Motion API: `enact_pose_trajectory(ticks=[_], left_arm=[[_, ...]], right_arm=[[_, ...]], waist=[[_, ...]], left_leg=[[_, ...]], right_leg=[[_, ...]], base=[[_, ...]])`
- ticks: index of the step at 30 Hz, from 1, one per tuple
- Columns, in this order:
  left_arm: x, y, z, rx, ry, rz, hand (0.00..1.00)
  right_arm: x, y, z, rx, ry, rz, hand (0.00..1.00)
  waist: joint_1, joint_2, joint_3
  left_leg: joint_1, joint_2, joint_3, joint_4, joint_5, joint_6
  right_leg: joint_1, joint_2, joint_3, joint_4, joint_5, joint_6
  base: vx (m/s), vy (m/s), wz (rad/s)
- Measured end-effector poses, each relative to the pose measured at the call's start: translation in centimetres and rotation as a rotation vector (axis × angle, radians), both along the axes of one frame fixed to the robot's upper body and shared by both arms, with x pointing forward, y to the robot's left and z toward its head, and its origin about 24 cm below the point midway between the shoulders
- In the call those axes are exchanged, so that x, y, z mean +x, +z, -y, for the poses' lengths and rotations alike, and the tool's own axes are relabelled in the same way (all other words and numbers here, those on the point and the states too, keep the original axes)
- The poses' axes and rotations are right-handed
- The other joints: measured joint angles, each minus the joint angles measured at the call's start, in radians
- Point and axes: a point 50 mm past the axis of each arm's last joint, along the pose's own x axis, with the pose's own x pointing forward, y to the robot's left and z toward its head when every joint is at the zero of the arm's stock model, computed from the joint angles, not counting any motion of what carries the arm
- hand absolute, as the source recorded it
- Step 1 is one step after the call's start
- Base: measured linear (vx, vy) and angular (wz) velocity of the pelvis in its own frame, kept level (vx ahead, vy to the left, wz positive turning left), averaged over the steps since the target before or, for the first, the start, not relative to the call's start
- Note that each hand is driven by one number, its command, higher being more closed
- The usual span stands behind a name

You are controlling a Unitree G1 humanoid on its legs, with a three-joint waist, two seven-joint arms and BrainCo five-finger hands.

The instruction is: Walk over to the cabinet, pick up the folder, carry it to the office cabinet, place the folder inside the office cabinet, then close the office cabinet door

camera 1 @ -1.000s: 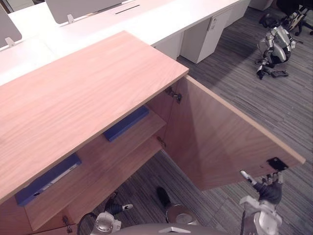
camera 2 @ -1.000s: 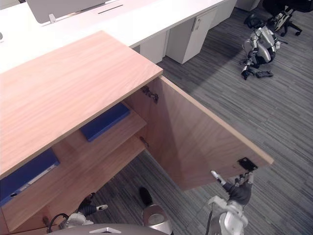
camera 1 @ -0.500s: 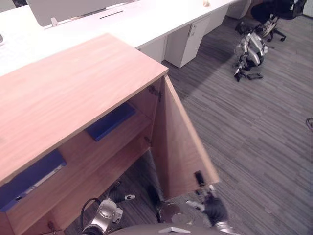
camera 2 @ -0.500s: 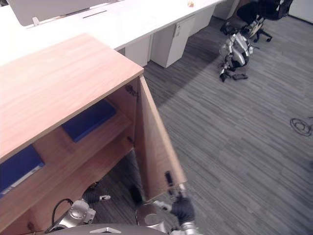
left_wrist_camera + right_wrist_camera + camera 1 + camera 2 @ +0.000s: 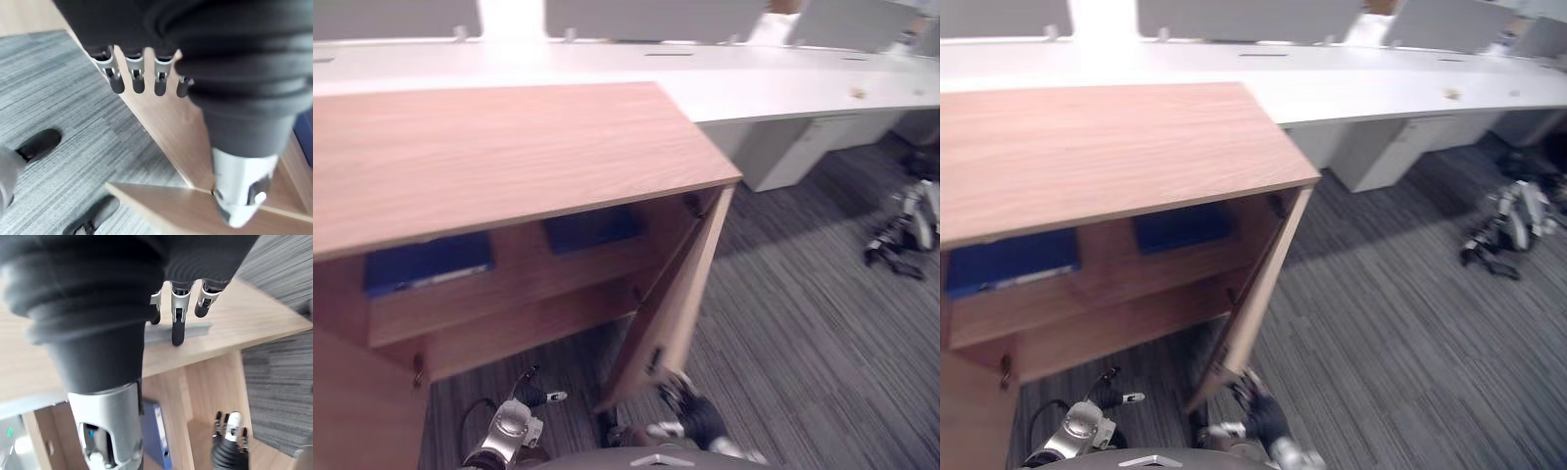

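The wooden office cabinet stands in front of me with its right door still well open. Two blue folders lie on its upper shelf, one at the left and one further right. My right hand is at the door's upper outer corner. In the right wrist view its straight fingers rest against the door's wood, and a blue folder shows past them. My left hand hangs low before the cabinet, its fingers relaxed and holding nothing.
A long white desk runs behind the cabinet, with a white pedestal under it. Another robot lies on the grey carpet at the far right. Open carpet stretches to the right of the door.
The door has swung from wide open to about half open, with my right hand following its outer edge leftwards. The camera has turned, so the whole picture has shifted.
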Motion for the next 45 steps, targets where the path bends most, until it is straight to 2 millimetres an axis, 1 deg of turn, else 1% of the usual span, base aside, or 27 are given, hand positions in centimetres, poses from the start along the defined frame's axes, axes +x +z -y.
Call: enact_pose_trajectory(ticks=[1,2,3,4,6,7,10,12,14,18,19,20,22,24,25,27,28,29,32,36,38,40,42,44,45], left_arm=[[-0.5,-0.2,-0.1,-0.003,0.019,-0.009,0.00],[-0.6,-0.2,-0.1,-0.013,0.039,-0.005,0.00],[-0.7,-0.2,-0.3,-0.013,0.051,-0.004,0.00],[-0.8,-0.2,-0.5,-0.009,0.060,-0.005,0.00],[-0.8,-0.1,-0.7,-0.005,0.067,-0.004,0.00],[-1.1,-0.2,-0.8,-0.002,0.068,-0.012,0.00],[-1.2,-0.2,-0.8,-0.004,0.067,-0.011,0.00],[-1.1,-0.2,-0.7,-0.007,0.066,-0.005,0.00],[-1.2,-0.2,-0.8,-0.007,0.065,-0.005,0.00],[-1.2,-0.1,-0.8,-0.010,0.064,0.005,0.00],[-1.2,-0.1,-0.8,-0.009,0.064,0.007,0.00],[-1.1,0.0,-0.8,-0.009,0.062,0.015,0.00],[-1.0,0.1,-0.8,-0.011,0.062,0.024,0.00],[-0.9,0.2,-0.7,-0.013,0.060,0.032,0.00],[-0.8,0.2,-0.7,-0.015,0.059,0.037,0.00],[-0.5,0.4,-0.5,-0.020,0.058,0.055,0.00],[-0.4,0.4,-0.5,-0.021,0.058,0.060,0.00],[-0.3,0.5,-0.5,-0.022,0.059,0.069,0.00],[-0.1,0.7,-0.5,-0.025,0.079,0.083,0.00],[-0.2,0.7,-0.6,-0.028,0.099,0.086,0.00],[-0.3,0.6,-0.6,-0.031,0.106,0.083,0.00],[-0.3,0.6,-0.6,-0.041,0.125,0.084,0.00],[-0.5,0.6,-0.8,-0.041,0.140,0.082,0.00],[-0.8,0.5,-1.0,-0.042,0.166,0.077,0.00],[-0.8,0.5,-1.1,-0.043,0.170,0.077,0.00]], right_arm=[[2.1,0.8,0.1,-0.019,-0.010,0.092,0.00],[3.0,1.3,0.1,-0.018,-0.020,0.133,0.00],[4.4,2.4,0.1,-0.007,-0.045,0.206,0.00],[5.2,3.1,0.0,-0.007,-0.058,0.255,0.00],[6.3,3.9,-0.1,0.004,-0.077,0.313,0.00],[6.8,4.0,-0.3,-0.003,-0.079,0.328,0.00],[7.0,3.1,-0.3,-0.028,-0.093,0.301,0.00],[7.5,2.7,0.1,-0.045,-0.130,0.293,0.00],[8.8,2.5,1.2,-0.078,-0.188,0.302,0.00],[11.7,2.2,2.5,-0.150,-0.237,0.300,0.00],[12.1,2.0,2.9,-0.162,-0.249,0.290,0.00],[12.7,1.4,3.1,-0.185,-0.261,0.260,0.00],[13.7,1.7,3.4,-0.195,-0.278,0.270,0.00],[15.5,1.3,4.2,-0.250,-0.297,0.226,0.00],[15.8,1.2,4.4,-0.265,-0.307,0.216,0.00],[17.1,1.7,4.9,-0.303,-0.336,0.211,0.00],[17.4,1.9,5.0,-0.307,-0.337,0.215,0.00],[17.6,1.9,5.1,-0.319,-0.340,0.209,0.00],[17.6,1.3,5.4,-0.346,-0.359,0.174,0.00],[17.6,1.2,5.7,-0.337,-0.401,0.160,0.00],[17.5,1.2,5.7,-0.328,-0.409,0.157,0.00],[16.6,0.5,5.8,-0.311,-0.426,0.137,0.00],[15.3,-0.3,5.6,-0.293,-0.429,0.118,0.00],[13.2,-2.0,5.3,-0.270,-0.441,0.060,0.00],[12.6,-2.5,5.3,-0.275,-0.442,0.045,0.00]], waist=[[0.026,0.016,0.000],[0.031,0.025,0.000],[0.035,0.040,-0.001],[0.038,0.049,-0.001],[0.040,0.053,0.003],[0.042,0.056,0.005],[0.046,0.054,0.004],[0.045,0.054,0.004],[0.037,0.054,0.004],[0.042,0.052,0.006],[0.043,0.053,0.007],[0.050,0.052,0.007],[0.056,0.053,0.009],[0.064,0.054,0.011],[0.068,0.055,0.013],[0.080,0.065,0.027],[0.081,0.068,0.031],[0.083,0.072,0.040],[0.083,0.074,0.060],[0.086,0.075,0.061],[0.079,0.076,0.062],[0.081,0.075,0.063],[0.080,0.076,0.064],[0.066,0.075,0.070],[0.064,0.075,0.073]], left_leg=[[-0.021,0.001,-0.030,0.001,0.013,0.003],[-0.031,-0.002,-0.042,-0.003,0.020,0.002],[-0.041,-0.010,-0.064,-0.020,0.038,0.004],[-0.039,-0.016,-0.079,-0.043,0.053,0.004],[-0.043,-0.022,-0.099,-0.051,0.059,0.008],[-0.042,-0.028,-0.116,-0.052,0.063,0.011],[-0.059,-0.048,-0.143,-0.053,0.063,0.012],[-0.065,-0.059,-0.152,-0.053,0.063,0.016],[-0.068,-0.075,-0.167,-0.053,0.063,0.023],[-0.057,-0.093,-0.169,-0.053,0.058,0.032],[-0.056,-0.094,-0.169,-0.053,0.056,0.034],[-0.057,-0.096,-0.168,-0.053,0.054,0.037],[-0.057,-0.098,-0.168,-0.053,0.052,0.041],[-0.056,-0.101,-0.167,-0.053,0.050,0.043],[-0.056,-0.102,-0.168,-0.053,0.051,0.043],[-0.055,-0.105,-0.167,-0.053,0.052,0.047],[-0.054,-0.106,-0.166,-0.053,0.052,0.048],[-0.053,-0.106,-0.166,-0.053,0.058,0.057],[-0.047,-0.106,-0.161,-0.052,0.058,0.059],[-0.037,-0.106,-0.140,-0.053,0.053,0.066],[-0.032,-0.107,-0.131,-0.053,0.050,0.067],[-0.025,-0.106,-0.119,-0.053,0.044,0.065],[-0.015,-0.106,-0.107,-0.053,0.039,0.065],[0.004,-0.106,-0.095,-0.053,0.031,0.065],[0.009,-0.106,-0.090,-0.053,0.029,0.065]], right_leg=[[0.000,-0.001,-0.022,-0.007,0.000,0.000],[-0.001,-0.005,-0.035,-0.011,0.000,0.001],[-0.003,-0.012,-0.057,-0.013,0.001,0.003],[-0.003,-0.015,-0.066,-0.013,0.001,0.004],[0.005,-0.025,-0.085,-0.013,-0.002,0.009],[0.016,-0.029,-0.087,-0.016,-0.008,0.018],[0.021,-0.045,-0.093,-0.023,-0.014,0.027],[0.021,-0.053,-0.094,-0.031,-0.017,0.032],[0.029,-0.067,-0.108,-0.032,-0.019,0.035],[0.047,-0.080,-0.113,-0.035,-0.013,0.046],[0.049,-0.081,-0.112,-0.036,-0.013,0.046],[0.050,-0.082,-0.112,-0.036,-0.013,0.046],[0.049,-0.084,-0.113,-0.037,-0.012,0.047],[0.049,-0.087,-0.113,-0.036,-0.003,0.054],[0.049,-0.089,-0.113,-0.036,0.005,0.055],[0.050,-0.092,-0.112,-0.036,0.023,0.061],[0.051,-0.092,-0.111,-0.036,0.026,0.059],[0.052,-0.091,-0.111,-0.036,0.028,0.060],[0.056,-0.091,-0.108,-0.037,0.029,0.060],[0.056,-0.090,-0.085,-0.037,0.030,0.061],[0.055,-0.090,-0.078,-0.036,0.031,0.062],[0.057,-0.088,-0.064,-0.035,0.030,0.062],[0.059,-0.088,-0.054,-0.034,0.027,0.064],[0.069,-0.089,-0.044,-0.025,0.012,0.061],[0.068,-0.089,-0.039,-0.018,0.007,0.061]], base=[[0.00,-0.005,0.79],[-0.06,0.013,0.80],[-0.06,0.029,0.71],[-0.05,0.034,0.64],[-0.03,0.051,0.39],[-0.02,0.064,0.32],[0.02,0.088,0.31],[0.04,0.068,0.24],[0.05,0.076,0.23],[0.06,0.045,0.11],[0.05,0.020,0.02],[0.05,0.016,0.00],[0.07,0.011,0.02],[0.09,0.010,0.06],[0.08,0.016,0.08],[0.08,0.016,0.04],[0.08,0.007,0.00],[0.07,0.004,-0.01],[0.05,0.006,-0.05],[0.01,0.015,-0.14],[-0.03,0.020,-0.13],[-0.03,0.018,-0.16],[-0.02,0.012,-0.19],[-0.01,0.011,-0.16],[-0.01,0.012,-0.18]])
